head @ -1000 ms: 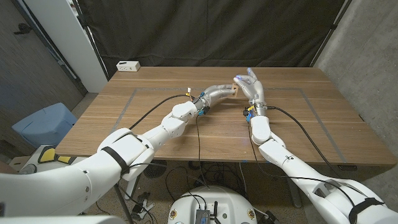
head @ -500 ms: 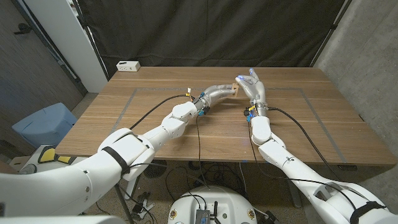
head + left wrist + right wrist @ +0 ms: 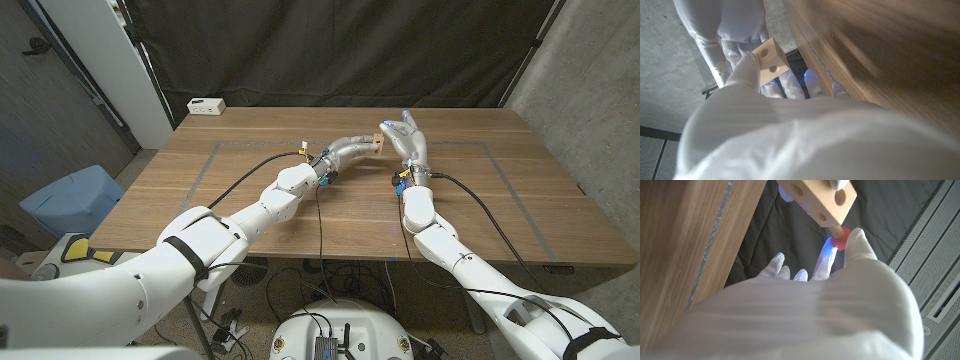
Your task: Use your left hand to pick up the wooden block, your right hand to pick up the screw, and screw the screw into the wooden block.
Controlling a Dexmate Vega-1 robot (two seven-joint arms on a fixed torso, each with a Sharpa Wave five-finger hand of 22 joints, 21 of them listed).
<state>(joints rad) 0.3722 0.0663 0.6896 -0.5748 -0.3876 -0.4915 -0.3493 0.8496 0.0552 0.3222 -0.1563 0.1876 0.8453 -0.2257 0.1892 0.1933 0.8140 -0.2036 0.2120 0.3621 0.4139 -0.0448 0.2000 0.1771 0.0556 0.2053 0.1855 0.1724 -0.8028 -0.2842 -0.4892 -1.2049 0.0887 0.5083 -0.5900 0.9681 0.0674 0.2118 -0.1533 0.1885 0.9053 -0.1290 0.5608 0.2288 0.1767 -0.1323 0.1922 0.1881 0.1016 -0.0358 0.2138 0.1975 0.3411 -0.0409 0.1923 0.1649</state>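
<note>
Wooden block (image 3: pixel 818 199) mid-table (image 3: pixel 250 215), edges distant

Wooden block (image 3: pixel 818 199) cut off by right wrist frame edge; screw (image 3: pixel 839 239) head partly covered by right hand (image 3: pixel 805 310); table (image 3: pixel 880 55) blurred in left wrist view.

Pale holed wooden block (image 3: pixel 817 199) above the table, red-headed screw (image 3: pixel 838 238) seemingly partly threaded in.

A small white box (image 3: pixel 206 105) sits at the wooden table's (image 3: pixel 250 210) far-left corner.
</note>
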